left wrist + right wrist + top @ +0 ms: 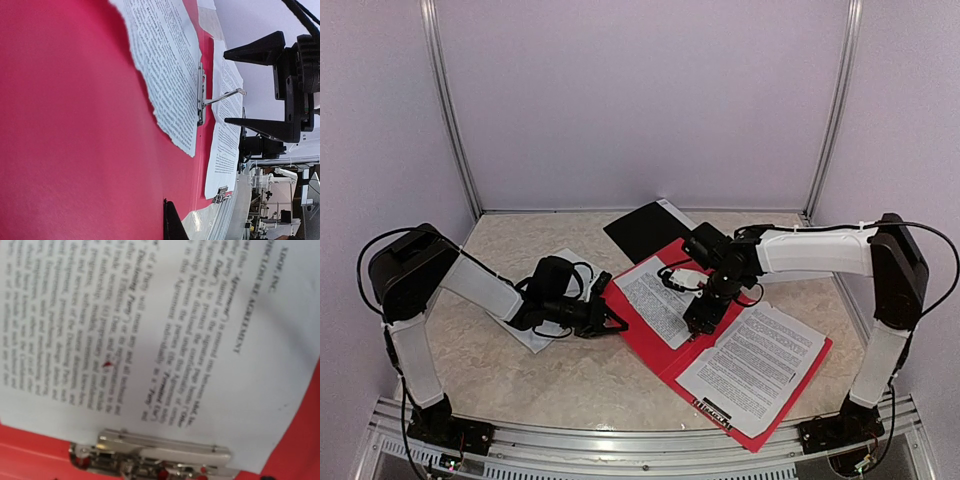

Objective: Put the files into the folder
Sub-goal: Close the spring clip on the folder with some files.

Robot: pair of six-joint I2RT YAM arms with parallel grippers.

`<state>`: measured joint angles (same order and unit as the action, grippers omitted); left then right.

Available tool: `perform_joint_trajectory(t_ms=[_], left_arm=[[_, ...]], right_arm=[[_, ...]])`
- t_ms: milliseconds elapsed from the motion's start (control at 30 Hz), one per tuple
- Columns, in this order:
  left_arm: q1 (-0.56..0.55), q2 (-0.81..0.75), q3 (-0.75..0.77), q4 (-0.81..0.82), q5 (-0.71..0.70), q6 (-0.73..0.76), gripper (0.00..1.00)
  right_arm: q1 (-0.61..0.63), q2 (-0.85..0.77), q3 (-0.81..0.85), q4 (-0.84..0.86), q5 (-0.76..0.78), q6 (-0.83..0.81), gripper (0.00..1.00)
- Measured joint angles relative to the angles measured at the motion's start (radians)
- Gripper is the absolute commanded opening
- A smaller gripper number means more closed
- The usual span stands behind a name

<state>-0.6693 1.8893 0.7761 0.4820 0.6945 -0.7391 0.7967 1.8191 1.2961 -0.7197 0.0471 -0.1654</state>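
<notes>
Nearest the arm bases, on the right half of an open red plastic folder (657, 352) lying flat on a mottled beige table (520, 370): one white paper sheet printed with black text (755, 362). Mid-table, at the folder's spine: silver metal lever clip (201, 95), lever raised, right gripper (227, 86) over it with fingers spread apart, contact unclear; second printed white sheet (655, 298) on the left half; left gripper (612, 318) at the folder's left edge, fingers splayed apart; further white sheet (533, 332) off the folder, beneath the left arm. Farthest back: flat black folder (645, 230) against the red folder's far edge.
</notes>
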Motion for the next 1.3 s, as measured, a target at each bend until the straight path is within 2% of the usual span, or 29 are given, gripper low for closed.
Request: perform_joint_trajectory(t_ms=[267, 367, 533, 600, 700, 1000, 1300], left_arm=[[0.000, 0.000, 0.000, -0.002, 0.000, 0.000, 0.00], [0.000, 0.000, 0.000, -0.002, 0.000, 0.000, 0.00], [0.000, 0.000, 0.000, -0.003, -0.002, 0.000, 0.00], [0.000, 0.000, 0.000, -0.004, -0.003, 0.000, 0.00], [0.000, 0.000, 0.000, -0.005, -0.003, 0.001, 0.00], [0.000, 0.000, 0.000, -0.021, -0.010, 0.003, 0.00], [0.000, 0.000, 0.000, -0.023, -0.011, 0.003, 0.00]], right_arm=[[-0.009, -0.010, -0.007, 0.009, -0.006, -0.006, 0.83], [-0.015, -0.014, -0.008, 0.010, -0.005, -0.006, 0.78], [-0.016, -0.045, -0.008, 0.017, 0.011, 0.011, 0.60], [-0.017, -0.062, -0.008, 0.019, 0.013, 0.028, 0.56], [-0.017, -0.088, -0.014, 0.022, 0.013, 0.055, 0.54], [-0.017, -0.126, -0.067, 0.011, 0.010, 0.117, 0.54], [-0.017, -0.126, -0.076, 0.006, 0.010, 0.137, 0.37]])
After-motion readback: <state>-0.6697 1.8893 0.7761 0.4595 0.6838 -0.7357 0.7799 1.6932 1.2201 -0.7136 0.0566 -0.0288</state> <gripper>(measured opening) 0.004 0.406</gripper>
